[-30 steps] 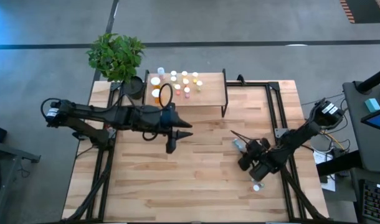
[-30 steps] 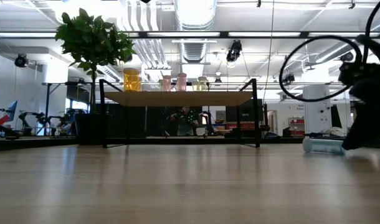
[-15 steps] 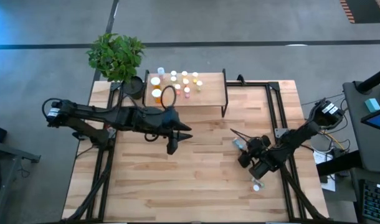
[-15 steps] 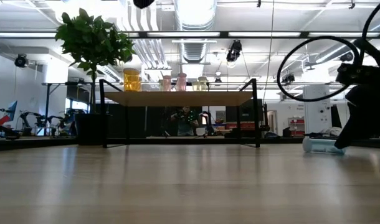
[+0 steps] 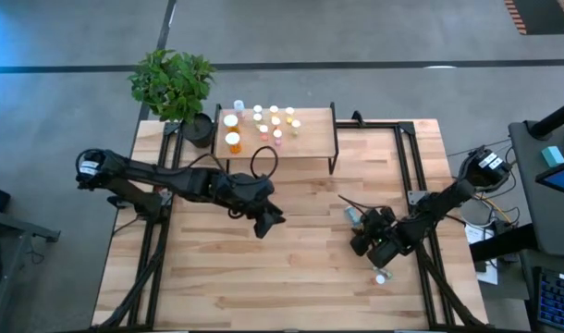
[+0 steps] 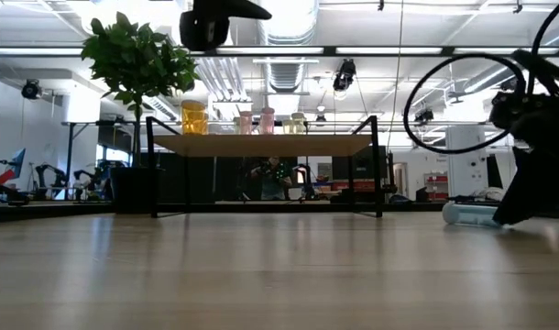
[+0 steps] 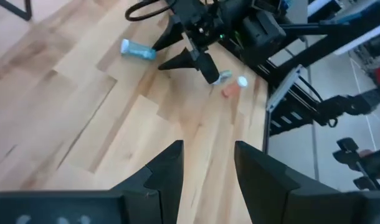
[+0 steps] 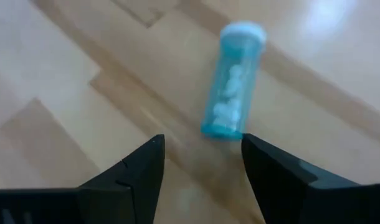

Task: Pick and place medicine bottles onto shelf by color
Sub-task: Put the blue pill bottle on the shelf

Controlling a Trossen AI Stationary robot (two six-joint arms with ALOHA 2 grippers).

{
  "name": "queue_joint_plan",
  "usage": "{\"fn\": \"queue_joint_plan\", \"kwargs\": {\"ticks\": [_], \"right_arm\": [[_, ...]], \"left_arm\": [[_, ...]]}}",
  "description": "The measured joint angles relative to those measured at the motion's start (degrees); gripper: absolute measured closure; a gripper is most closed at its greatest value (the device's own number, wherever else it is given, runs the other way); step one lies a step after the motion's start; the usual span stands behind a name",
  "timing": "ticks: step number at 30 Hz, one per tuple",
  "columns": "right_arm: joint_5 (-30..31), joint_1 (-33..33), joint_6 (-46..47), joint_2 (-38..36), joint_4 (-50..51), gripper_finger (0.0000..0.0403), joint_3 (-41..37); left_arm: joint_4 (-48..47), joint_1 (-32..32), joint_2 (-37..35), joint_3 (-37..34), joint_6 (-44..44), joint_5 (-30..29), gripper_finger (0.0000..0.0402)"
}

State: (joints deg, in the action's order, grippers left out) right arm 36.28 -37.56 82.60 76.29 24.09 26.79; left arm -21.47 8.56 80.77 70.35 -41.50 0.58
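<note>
Wooden tabletop [image 5: 291, 268], right side: right gripper [image 8: 199, 165] with fingers spread wide and empty, teal bottle [image 8: 232, 81] lying on its side just ahead of the gap, long axis running away from it, cap far; left gripper [image 5: 263, 222] open, well apart.

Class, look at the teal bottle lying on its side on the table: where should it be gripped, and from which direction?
Grip the teal bottle across the middle of its round body, coming down from above. It lies flat, so its long sides are free. The right end effector is open just short of its base.
</note>
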Motion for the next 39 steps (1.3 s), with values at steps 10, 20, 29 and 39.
{"fn": "queue_joint_plan", "kwargs": {"ticks": [10, 20, 29, 39], "right_arm": [[-9.91, 5.61, 6.14, -2.38, 3.56, 0.0154, 2.18], [-6.12, 5.80, -5.54, -7.28, 28.08, 0.0167, 16.43], [2.32, 9.22, -7.91, -8.00, 30.94, 0.0174, 17.05], [-6.09, 11.47, -10.19, -8.02, 22.04, 0.0194, 8.79]], "left_arm": [[2.40, 0.94, 0.14, 0.00, 2.87, -0.26, 0.0276], [2.47, 0.94, 0.14, 0.00, 5.97, -0.07, 0.0276], [1.38, 0.46, 1.25, -2.92, 18.36, -0.70, 0.0257], [0.47, 0.57, 1.73, -16.77, 1.98, 0.37, 0.0249]]}}
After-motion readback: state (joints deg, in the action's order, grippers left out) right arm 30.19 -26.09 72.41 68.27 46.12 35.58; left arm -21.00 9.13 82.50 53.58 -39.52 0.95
